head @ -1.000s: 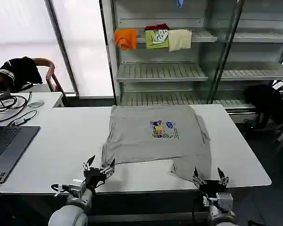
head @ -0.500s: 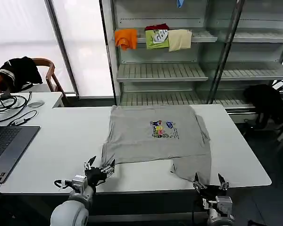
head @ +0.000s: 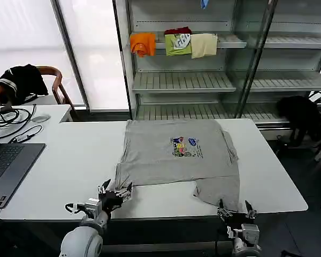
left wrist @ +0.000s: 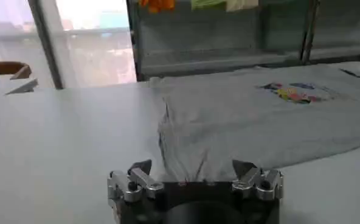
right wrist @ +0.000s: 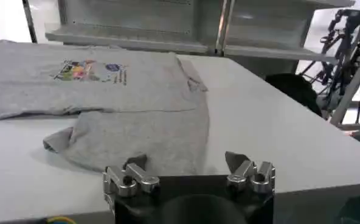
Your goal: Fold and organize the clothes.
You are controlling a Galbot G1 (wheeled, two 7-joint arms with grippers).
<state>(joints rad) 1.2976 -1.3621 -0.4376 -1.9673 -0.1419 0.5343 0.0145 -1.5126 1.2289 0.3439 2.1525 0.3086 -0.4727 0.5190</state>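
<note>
Worktop: you have a white worktop running across the scene, bare on its near left part; a second white desk joins it at the far left.
Room: behind the worktop you see a metal shelf rack with slatted shelves, and bright frosted windows to the left of it.
Shelf contents: an orange garment, a green garment and a cream garment hang over the upper shelf edge, side by side.
Left side clutter: a laptop lies at the left edge of the worktop, cables on the far desk, and a chair with a black garment draped on it beyond.
Right side: another black garment sits past the right end of the worktop.
Shirt: your grey-taupe shirt lies flat in the middle of the worktop, chest print facing up; its near right part runs down toward the near edge, with a small rumpled fold at that flap's left corner.
Left pincer: your left pincer sits at the near edge, just beside the shirt's near left corner, fingers spread and holding nothing.
Right pincer: your right pincer sits at the near edge just below the shirt's near right flap, fingers spread and holding nothing.
</note>
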